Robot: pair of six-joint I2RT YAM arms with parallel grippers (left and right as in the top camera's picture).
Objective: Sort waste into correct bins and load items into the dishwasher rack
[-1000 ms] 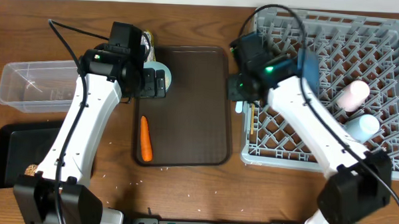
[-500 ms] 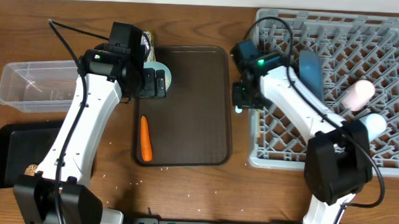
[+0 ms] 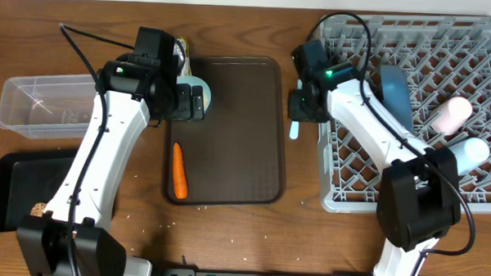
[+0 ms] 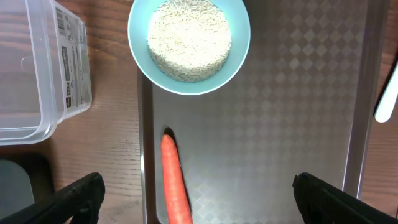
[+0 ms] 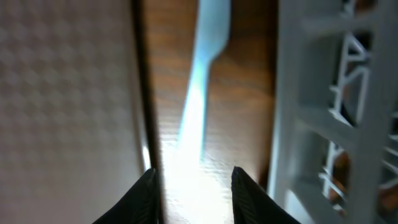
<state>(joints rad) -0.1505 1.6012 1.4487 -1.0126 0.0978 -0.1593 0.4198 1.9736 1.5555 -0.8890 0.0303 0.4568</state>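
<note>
Grey plastic, overhead view: dishwasher rack (image 3: 407, 189) at the right of the wooden surface (image 3: 307, 238), holding a blue plate (image 3: 393, 90) on edge, a pink cup (image 3: 451, 115) and a light blue cup (image 3: 468, 151). Dark brown serving tray (image 3: 237, 138) at centre, with the carrot (image 3: 178, 170) along its left rim and the bowl (image 3: 201, 94) overlapping its far left corner. Clear tub (image 3: 30, 106) and black tray (image 3: 10, 187) at far left. Spoon (image 3: 295, 128), pale blue, on the bare strip of surface between serving tray and rack, long axis parallel to the tray's right rim. Right arm (image 3: 368, 130) directly over it. Left arm (image 3: 106, 158) by the bowl, well apart from the spoon.

Left wrist view: left fingers (image 4: 81, 193) spread wide, holding nothing. Bowl heaped with rice (image 4: 189, 43) ahead. Carrot's end between the two tips, untouched.

Right wrist view: right fingers (image 5: 147, 186) parted, nothing clamped. The spoon runs straight ahead from the gap between them, and the gap spans its narrow width, across the long axis. Tray rim just beside on the left, rack wall just beside on the right.

Assessment: the spoon is the right arm's item. A straight descent and closing should take it, though the narrow strip leaves either finger liable to catch rim or wall.
</note>
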